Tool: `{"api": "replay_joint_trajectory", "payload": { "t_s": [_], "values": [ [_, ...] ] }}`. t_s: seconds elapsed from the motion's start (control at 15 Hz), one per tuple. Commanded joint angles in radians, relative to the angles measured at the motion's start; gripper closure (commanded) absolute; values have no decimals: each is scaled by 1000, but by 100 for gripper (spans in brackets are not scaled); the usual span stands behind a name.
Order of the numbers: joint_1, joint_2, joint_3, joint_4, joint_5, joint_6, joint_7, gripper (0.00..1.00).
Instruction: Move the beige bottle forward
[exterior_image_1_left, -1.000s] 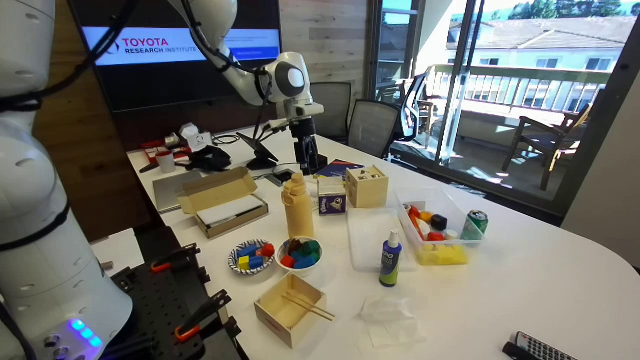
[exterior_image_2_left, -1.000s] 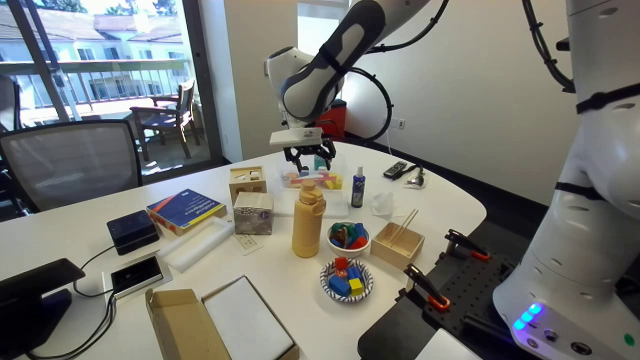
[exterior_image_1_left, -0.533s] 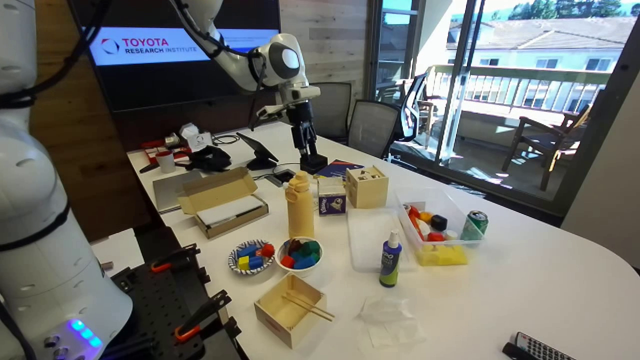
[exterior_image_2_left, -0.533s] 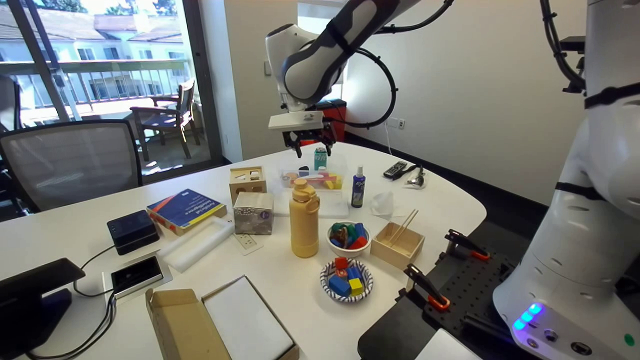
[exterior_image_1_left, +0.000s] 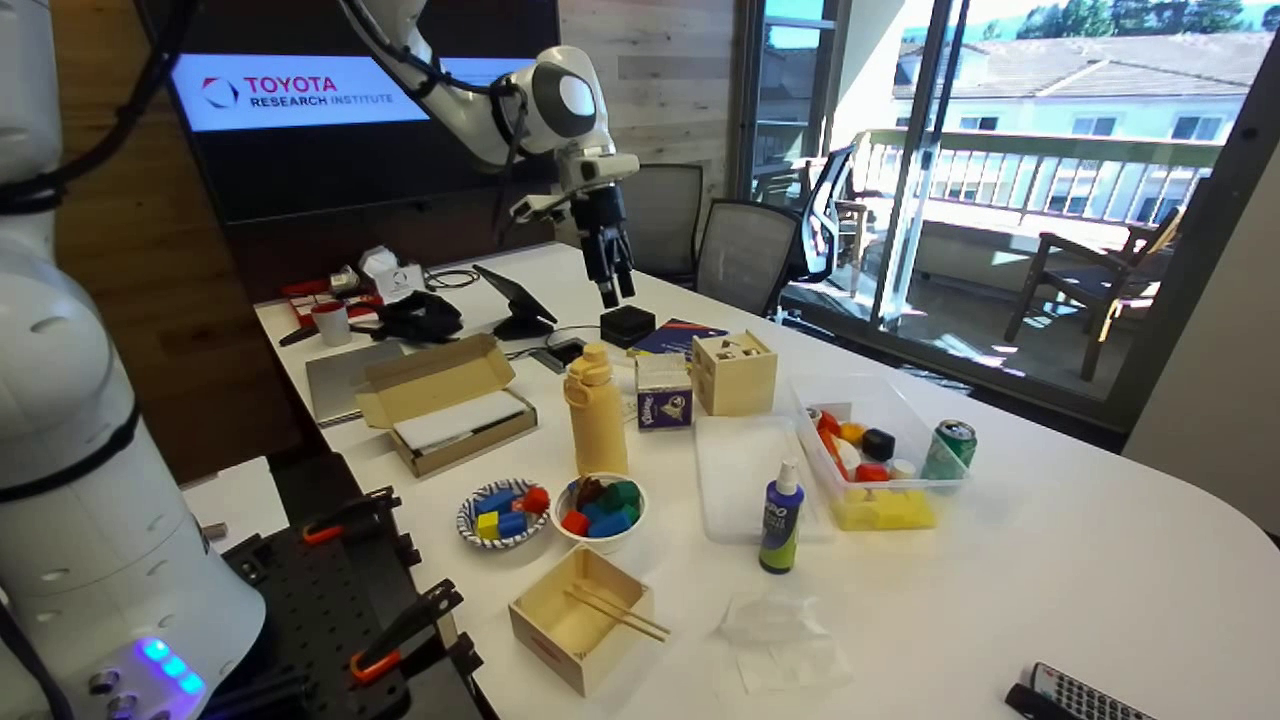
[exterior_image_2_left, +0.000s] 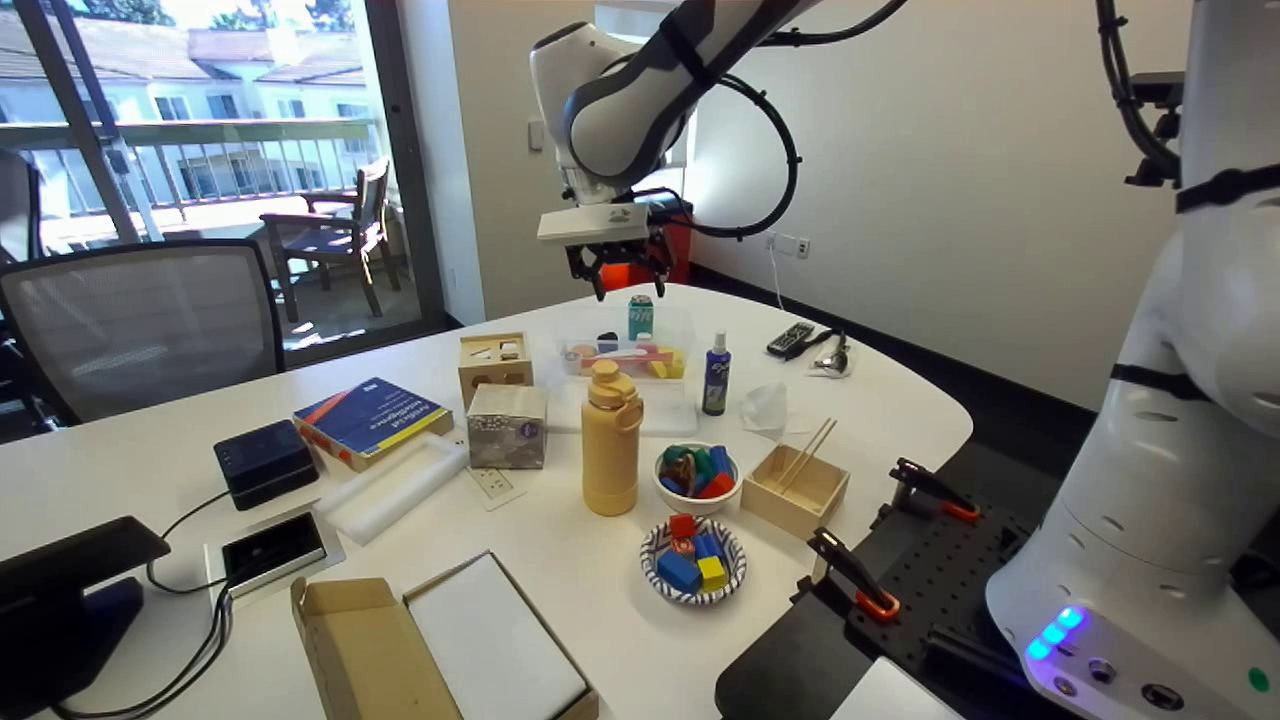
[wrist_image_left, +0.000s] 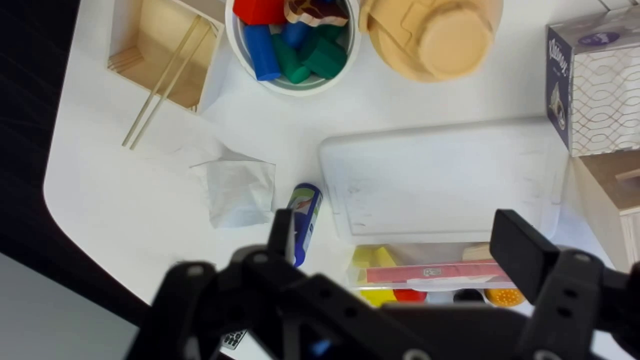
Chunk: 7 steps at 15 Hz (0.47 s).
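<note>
The beige bottle (exterior_image_1_left: 599, 425) stands on the white table behind the bowls, nearly upright. It also shows in an exterior view (exterior_image_2_left: 610, 455) beside the tissue box. In the wrist view its cap (wrist_image_left: 454, 42) and shoulder show at the top edge, seen from above; its lower body is out of frame. My gripper (exterior_image_1_left: 618, 298) is raised in the air above the table, apart from the bottle. In an exterior view the fingers (exterior_image_2_left: 630, 293) are spread. In the wrist view the gripper (wrist_image_left: 392, 230) is open with nothing held between its fingers.
A white bowl (exterior_image_2_left: 697, 506) and a patterned bowl (exterior_image_2_left: 652, 575) of blocks stand close to the bottle. The tissue box (exterior_image_2_left: 508, 435), a plastic lid (wrist_image_left: 440, 185), a spray bottle (exterior_image_1_left: 781, 525), a clear bin (exterior_image_1_left: 815, 445) and a wooden box (exterior_image_1_left: 545, 640) are around it.
My gripper has risen away from the table and the bottle. The bottle's top has swayed slightly to one side and back, while its base stays in about the same place.
</note>
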Motion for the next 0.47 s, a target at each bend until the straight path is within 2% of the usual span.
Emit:
{"api": "replay_joint_trajectory", "payload": {
  "t_s": [0.0, 0.4],
  "values": [
    [-20, -24, 24, -13, -6, -21, -2, 0],
    [-20, -23, 49, -48, 17, 0, -7, 0]
  ]
}}
